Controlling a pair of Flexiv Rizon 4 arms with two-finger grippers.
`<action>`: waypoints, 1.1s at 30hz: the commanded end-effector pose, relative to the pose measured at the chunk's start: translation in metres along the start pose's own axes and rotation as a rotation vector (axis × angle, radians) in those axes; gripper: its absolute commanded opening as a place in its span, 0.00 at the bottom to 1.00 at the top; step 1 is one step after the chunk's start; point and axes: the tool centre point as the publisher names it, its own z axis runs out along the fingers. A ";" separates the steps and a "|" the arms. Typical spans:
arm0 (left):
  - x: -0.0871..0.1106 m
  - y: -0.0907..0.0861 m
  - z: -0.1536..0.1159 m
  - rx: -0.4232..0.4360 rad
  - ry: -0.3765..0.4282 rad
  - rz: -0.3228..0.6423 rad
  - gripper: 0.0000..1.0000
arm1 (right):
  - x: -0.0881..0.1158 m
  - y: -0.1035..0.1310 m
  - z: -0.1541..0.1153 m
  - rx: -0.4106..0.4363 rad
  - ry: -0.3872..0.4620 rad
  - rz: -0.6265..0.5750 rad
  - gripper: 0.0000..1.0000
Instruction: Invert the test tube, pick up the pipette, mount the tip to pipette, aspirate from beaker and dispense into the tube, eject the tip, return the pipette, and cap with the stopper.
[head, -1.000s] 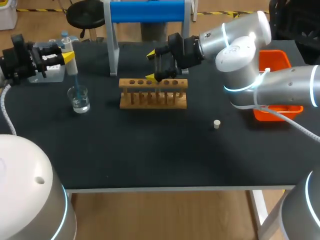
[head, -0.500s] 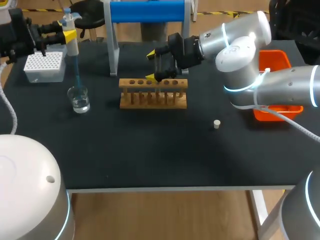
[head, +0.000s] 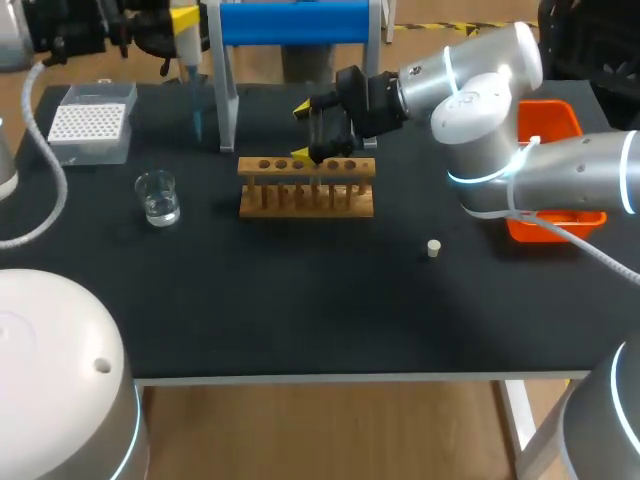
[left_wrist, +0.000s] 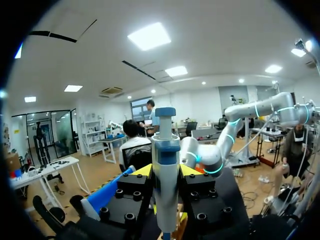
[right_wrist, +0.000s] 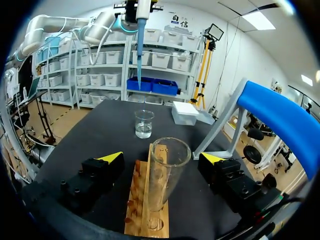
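Left gripper (head: 172, 18) sits high over the back-left corner of the black counter (head: 300, 300), about 11 o'clock from centre. It pinches a white-and-blue plastic pipette (head: 186, 40) held upright. In the left wrist view both black fingers (left_wrist: 132, 195) press the pipette from two sides. A long translucent blue tip (head: 196, 105) is mounted on it, pointing down and hanging in the air.

A white plastic tip box (head: 95, 125) with a grid of holes sits at the pipette's 7 o'clock. A small clear glass beaker (head: 157, 197) with a little liquid is at the tip box's 5 o'clock, apart from the tip.

A blue-topped stand (head: 295, 22) on grey legs is at the counter's 12 o'clock. A light wooden rack (head: 305, 190) with a row of holes is at the stand's 6 o'clock. A clear glass test tube (right_wrist: 165, 170) stands upright in one rack hole, open mouth up.

Right gripper (head: 305, 130) is at the rack's 12 o'clock. It is spread wide, one finger on each side of the test tube, neither touching it.

A small cream stopper (head: 433, 248) lies on the counter at the rack's 4 o'clock, well apart. An orange plastic bin (head: 550, 120) is at the counter's 3 o'clock edge, partly hidden by the right arm.
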 end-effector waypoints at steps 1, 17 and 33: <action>-0.012 -0.006 0.027 0.005 0.035 0.005 0.00 | 0.001 0.000 -0.001 0.001 -0.002 0.000 1.00; -0.011 -0.038 0.092 0.033 0.156 0.001 0.00 | 0.001 0.000 -0.001 0.001 -0.002 0.000 1.00; 0.001 -0.046 0.135 0.058 0.251 -0.026 0.00 | 0.001 0.000 -0.001 0.001 -0.002 0.000 1.00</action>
